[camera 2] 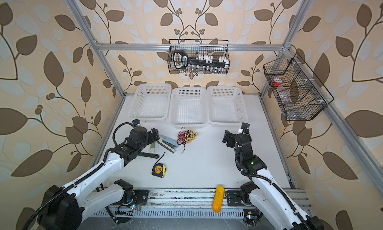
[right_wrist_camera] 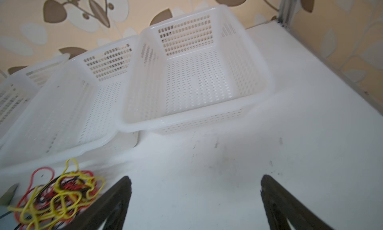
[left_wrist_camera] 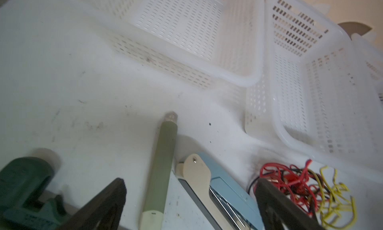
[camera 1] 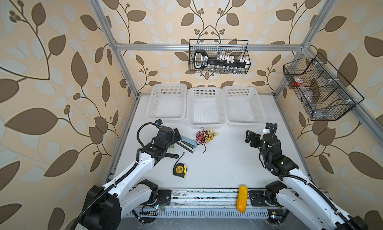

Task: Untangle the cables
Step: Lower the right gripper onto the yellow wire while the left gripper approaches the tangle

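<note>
The cables point(camera 1: 206, 135) lie as one tangle of thin red, yellow and black wires on the white table, just in front of the middle basket; one black end trails toward the front. The cables point(camera 2: 187, 135) show the same in both top views. My left gripper point(camera 1: 177, 134) stands open to the left of the tangle, over a blue stapler. In the left wrist view the cables point(left_wrist_camera: 300, 189) sit just beyond one finger of the left gripper point(left_wrist_camera: 190, 182). My right gripper point(camera 1: 249, 136) is open well to the right, with bare table between the fingers of the right gripper point(right_wrist_camera: 196, 178); the cables point(right_wrist_camera: 58, 195) lie outside them.
Three white baskets point(camera 1: 167, 91) point(camera 1: 205, 92) point(camera 1: 240, 91) line the back. A blue stapler point(camera 1: 188, 144), a green pen point(left_wrist_camera: 163, 156) and a dark-handled tool point(camera 1: 172, 155) lie by the left gripper. A yellow tape measure point(camera 1: 179, 170) sits nearer; a yellow object point(camera 1: 242, 198) rests on the front rail.
</note>
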